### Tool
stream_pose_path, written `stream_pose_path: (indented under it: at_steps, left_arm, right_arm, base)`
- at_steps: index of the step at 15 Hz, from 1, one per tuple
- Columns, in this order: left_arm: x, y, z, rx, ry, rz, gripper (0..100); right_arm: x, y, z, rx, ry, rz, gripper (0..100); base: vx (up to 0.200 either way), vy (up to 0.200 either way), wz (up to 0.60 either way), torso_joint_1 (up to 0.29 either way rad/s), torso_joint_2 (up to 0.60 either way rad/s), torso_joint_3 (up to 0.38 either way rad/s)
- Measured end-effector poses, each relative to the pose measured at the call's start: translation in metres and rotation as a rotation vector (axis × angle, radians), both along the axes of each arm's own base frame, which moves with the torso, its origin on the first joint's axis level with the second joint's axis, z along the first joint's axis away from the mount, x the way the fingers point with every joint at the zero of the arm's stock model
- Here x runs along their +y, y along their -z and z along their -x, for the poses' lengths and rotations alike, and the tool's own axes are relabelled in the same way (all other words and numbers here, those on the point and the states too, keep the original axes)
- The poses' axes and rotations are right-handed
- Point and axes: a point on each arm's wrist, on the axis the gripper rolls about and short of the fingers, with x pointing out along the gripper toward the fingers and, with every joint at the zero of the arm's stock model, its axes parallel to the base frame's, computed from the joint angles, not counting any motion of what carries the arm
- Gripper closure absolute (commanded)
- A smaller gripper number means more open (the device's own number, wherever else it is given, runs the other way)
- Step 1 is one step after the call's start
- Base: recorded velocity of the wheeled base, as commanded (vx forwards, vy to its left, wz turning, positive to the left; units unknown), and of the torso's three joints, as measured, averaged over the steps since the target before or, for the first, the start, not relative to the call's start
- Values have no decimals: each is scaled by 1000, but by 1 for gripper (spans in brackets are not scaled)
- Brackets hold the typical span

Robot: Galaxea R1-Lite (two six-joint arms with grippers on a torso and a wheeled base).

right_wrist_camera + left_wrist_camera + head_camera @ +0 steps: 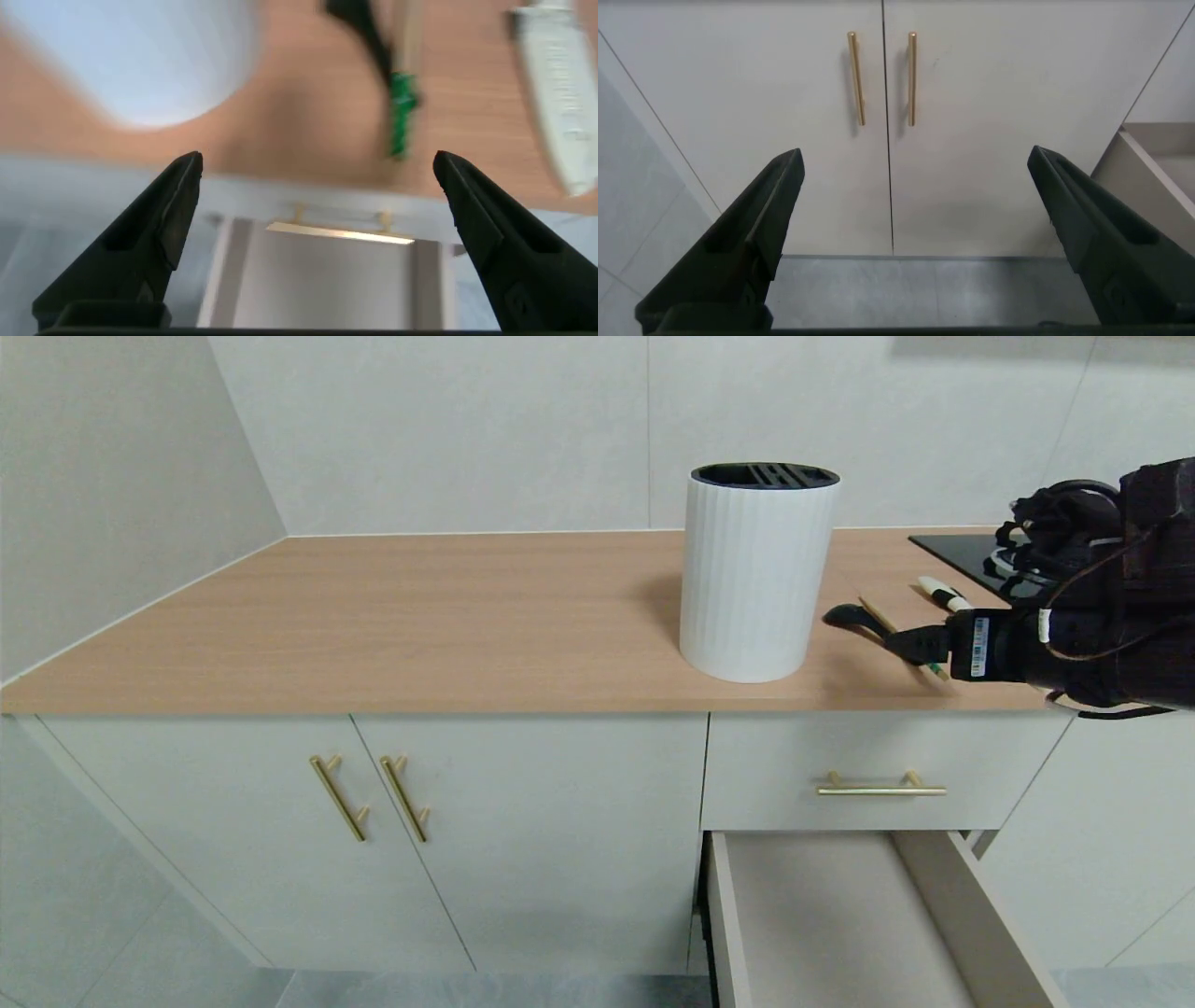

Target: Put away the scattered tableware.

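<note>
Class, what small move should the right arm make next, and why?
Probably ease the right gripper forward and down onto the black utensil: its jaws stand open and empty, and the utensil lies loose on the counter beside the white holder.

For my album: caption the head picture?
Right gripper near utensils beside white holder, drawer open below.

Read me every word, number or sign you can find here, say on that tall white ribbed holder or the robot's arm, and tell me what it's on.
Small white sticker on the right arm's black wrist: barcode stripes and tiny print, too small to read.
White blade-shaped utensil on the wooden countertop: faint grey marks, too blurred to read.
Tall white ribbed holder with a black slotted top: no writing visible.
No legible text anywhere.
</note>
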Motion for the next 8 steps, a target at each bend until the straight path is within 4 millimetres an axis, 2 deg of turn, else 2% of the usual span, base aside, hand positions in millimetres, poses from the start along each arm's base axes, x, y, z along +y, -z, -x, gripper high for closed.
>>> stream_pose_path:
  at_steps: [8]
  left_arm:
    - [0,0,0,0,0,0,0]
  right_arm:
    - [-11,29,-51,-21,151,25,0]
  base:
    - [0,0,0,0,0,0]
